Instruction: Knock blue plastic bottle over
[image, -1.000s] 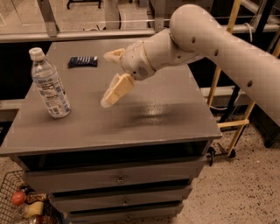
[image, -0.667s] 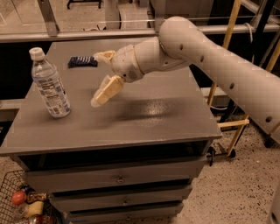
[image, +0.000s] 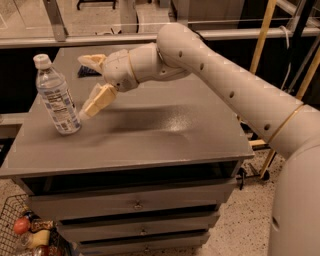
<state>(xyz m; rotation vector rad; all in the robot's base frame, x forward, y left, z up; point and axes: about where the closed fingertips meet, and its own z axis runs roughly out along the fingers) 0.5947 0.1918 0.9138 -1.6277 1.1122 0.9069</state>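
The blue plastic bottle (image: 55, 95) is clear and ribbed, with a white cap and a blue-and-white label. It stands at the left side of the grey table (image: 165, 135), leaning slightly left in this view. My gripper (image: 82, 88) is open just to the right of the bottle. Its upper finger (image: 92, 60) points left at about cap height. Its lower finger (image: 96, 102) slants down, and its tip is at or touching the bottle's lower part near the base. My arm reaches in from the right.
A dark flat object (image: 86, 73) lies on the table behind the gripper, mostly hidden. The table has drawers (image: 140, 205) below. A wire basket (image: 25, 232) with items sits on the floor at lower left. A wooden frame (image: 262, 40) stands to the right.
My gripper has moved left across the table toward the bottle, and its lower fingertip is now at the bottle's base. The bottle stands in the same spot.
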